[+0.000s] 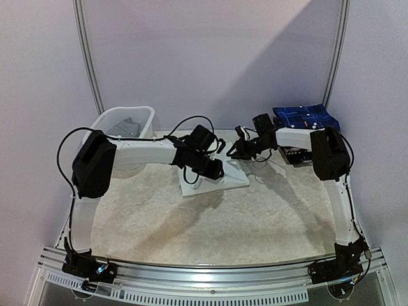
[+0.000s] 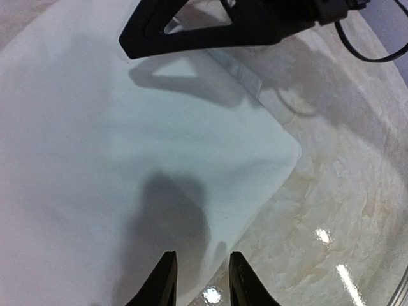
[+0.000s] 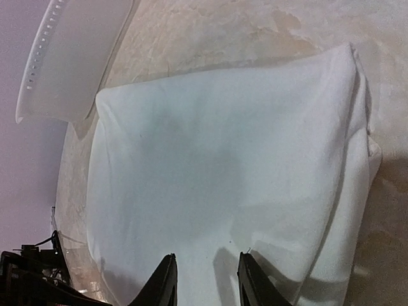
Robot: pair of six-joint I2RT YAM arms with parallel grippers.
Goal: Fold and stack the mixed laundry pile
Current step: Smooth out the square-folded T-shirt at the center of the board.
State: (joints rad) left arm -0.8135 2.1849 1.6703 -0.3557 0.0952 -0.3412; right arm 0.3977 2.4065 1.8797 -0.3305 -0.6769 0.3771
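Got a grey garment [image 1: 127, 125] sitting in the white basket [image 1: 141, 113] at ten o'clock, not yet folded. Then the left hand [image 2: 202, 261], low over the edge of the white shirt [image 1: 233, 175], fingers apart with nothing between.

Seems to be finishing the fold on that shirt: lies in the middle of the table [image 1: 210, 223] as a smooth, flat rectangle, layered edges along one side.

Same deal for the right hand [image 3: 206, 261] above it, fingers apart, gripping nothing.

Next up, probably: pinch all layers cleanly and carry over to the plaid shirt [image 1: 305, 116], folded at one o'clock, dark blue with thin light lines.
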